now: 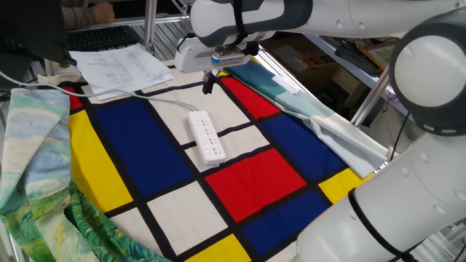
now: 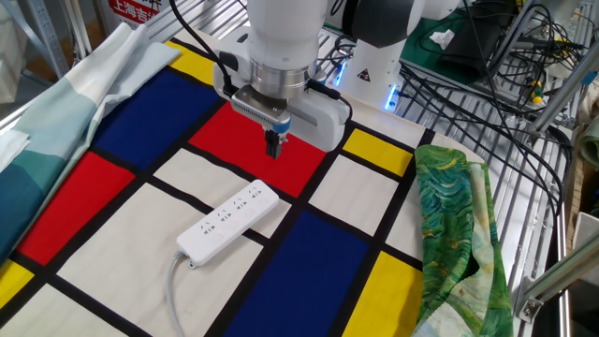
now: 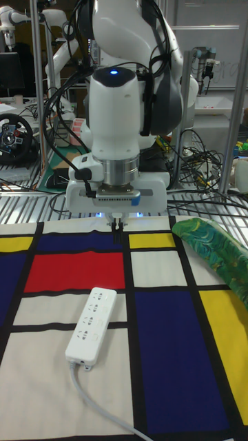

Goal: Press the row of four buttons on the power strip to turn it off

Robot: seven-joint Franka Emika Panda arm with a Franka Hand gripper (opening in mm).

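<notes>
The white power strip [image 1: 206,135] [image 2: 229,221] [image 3: 91,324] lies flat on a white panel of the colour-block cloth [image 1: 251,175]. Its thin cord [image 1: 166,103] [image 3: 96,394] trails away from one end. The four buttons [image 2: 227,217] show only as tiny marks in a line beside the sockets. My gripper [image 1: 207,86] [image 2: 274,150] [image 3: 116,238] hangs above the cloth, a short way beyond the strip's cordless end, pointing straight down. The fingertips are pressed together with nothing between them. It touches neither strip nor cloth.
White paper sheets [image 1: 120,65] lie at the cloth's far corner. A green patterned fabric [image 2: 454,225] [image 1: 36,167] is bunched along one side and a teal cloth [image 1: 306,102] along the other. Cables [image 2: 487,56] and a wire rack sit behind the robot base.
</notes>
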